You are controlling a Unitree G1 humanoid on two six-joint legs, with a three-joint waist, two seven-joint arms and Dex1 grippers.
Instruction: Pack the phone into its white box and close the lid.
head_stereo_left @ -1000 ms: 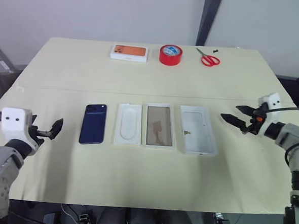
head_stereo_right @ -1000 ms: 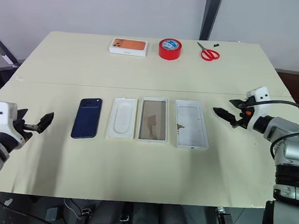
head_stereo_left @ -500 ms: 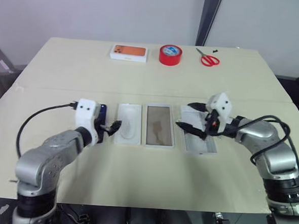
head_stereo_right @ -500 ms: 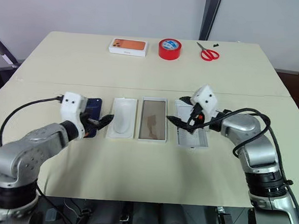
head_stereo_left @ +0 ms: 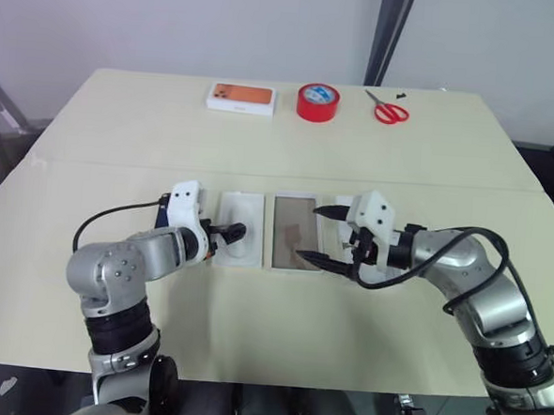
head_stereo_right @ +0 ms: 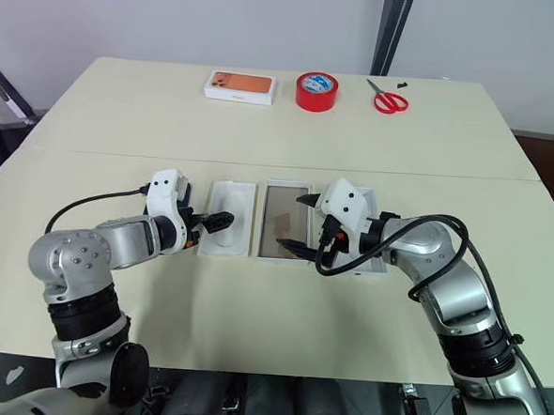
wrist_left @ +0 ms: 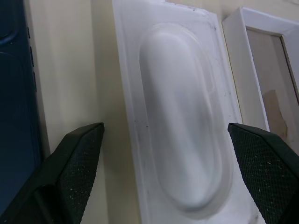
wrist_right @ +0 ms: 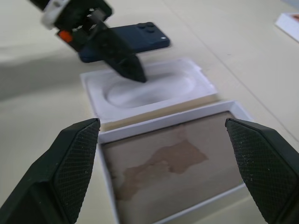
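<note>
While both claws gape, white box (head_stereo_left: pixel 293 233) rims lie unobstructed.

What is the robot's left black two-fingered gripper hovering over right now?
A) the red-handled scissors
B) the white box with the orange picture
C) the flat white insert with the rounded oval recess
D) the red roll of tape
C: the open left gripper hangs over the flat white insert with the rounded recess, between the dark navy-blue phone and the white box with the brownish floor.

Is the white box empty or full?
Empty. The white box shows only its bare brownish floor; the phone lies on the table.
</note>
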